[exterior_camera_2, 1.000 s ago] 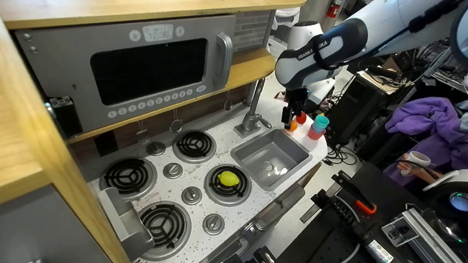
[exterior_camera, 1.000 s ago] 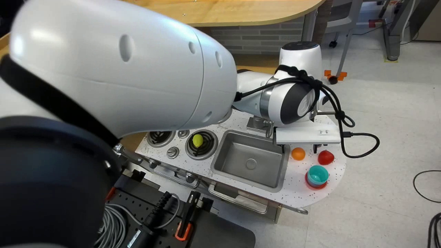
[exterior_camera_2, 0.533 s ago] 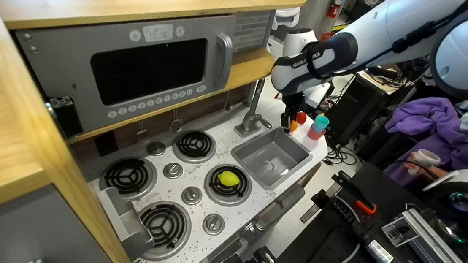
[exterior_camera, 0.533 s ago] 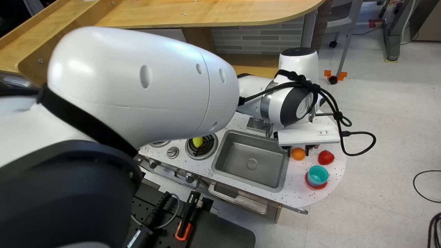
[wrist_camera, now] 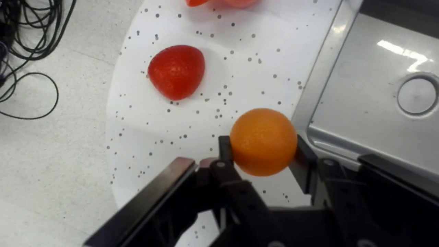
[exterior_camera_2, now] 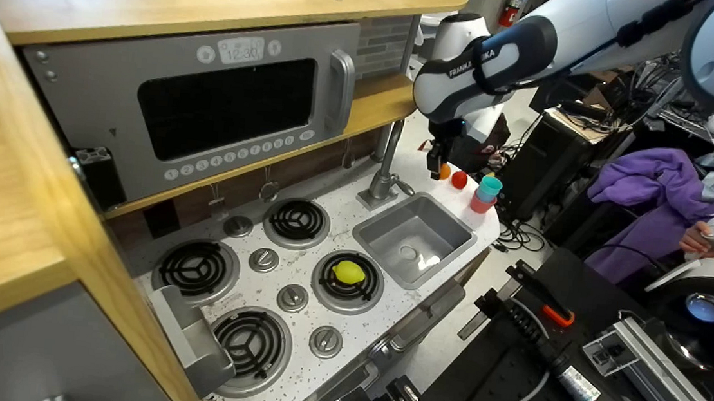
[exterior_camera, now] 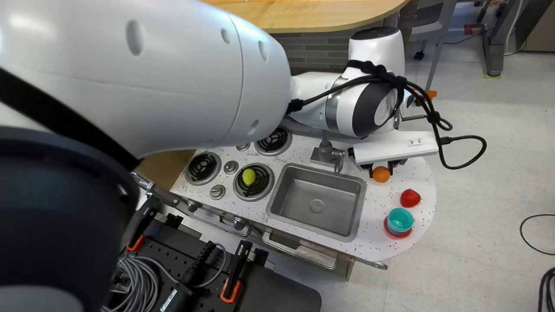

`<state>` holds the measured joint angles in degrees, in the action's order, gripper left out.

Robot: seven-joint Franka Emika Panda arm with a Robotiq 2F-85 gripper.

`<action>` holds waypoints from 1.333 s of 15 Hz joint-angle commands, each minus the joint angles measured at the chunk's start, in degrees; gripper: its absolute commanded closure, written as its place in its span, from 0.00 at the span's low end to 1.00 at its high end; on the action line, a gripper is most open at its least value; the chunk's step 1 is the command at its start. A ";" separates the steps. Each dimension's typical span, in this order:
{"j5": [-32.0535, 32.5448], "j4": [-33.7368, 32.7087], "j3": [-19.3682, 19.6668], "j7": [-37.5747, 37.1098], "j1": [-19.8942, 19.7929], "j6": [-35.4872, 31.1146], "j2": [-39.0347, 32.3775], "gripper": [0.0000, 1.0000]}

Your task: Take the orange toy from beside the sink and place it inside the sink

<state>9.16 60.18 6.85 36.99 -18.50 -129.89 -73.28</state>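
Gripper (wrist_camera: 263, 150) status?

Pinching the orange toy (wrist_camera: 263, 141), one pad on either side. We read it as lifted off the bench (wrist_camera: 247, 79), though we can't see the underside.

Which way do we carry?

Towards the sink (exterior_camera: 303, 199). In an exterior view we have the toy outside it, just beside a back corner; the sink's middle lies well apart. So sideways and forward, we reckon.

Any long axis to mind?

None, it's round. We shouldn't need to rotate.

Edges?

The rim (wrist_camera: 322, 68) first: in the wrist view the sink-side finger overlaps it, so we want height before crossing. The faucet (exterior_camera: 325, 151) stands on that back edge; we pass in front. The red toy (exterior_camera: 410, 198) and teal cup (exterior_camera: 399, 219) sit farther from the sink, off our path.

Room to let go?

Plenty, we think. We aim by the drain (exterior_camera: 316, 206) and release low, since it'll likely roll.
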 commanded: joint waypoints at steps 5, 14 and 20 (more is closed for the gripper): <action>0.55 24.00 -2.08 3.85 1.51 -8.13 15.26 0.81; 2.35 46.40 -2.48 0.21 4.03 -12.09 27.84 0.81; 3.17 61.02 -0.60 -11.33 8.23 -16.61 34.59 0.81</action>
<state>10.06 112.41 4.62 32.57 -12.67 -142.59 -43.81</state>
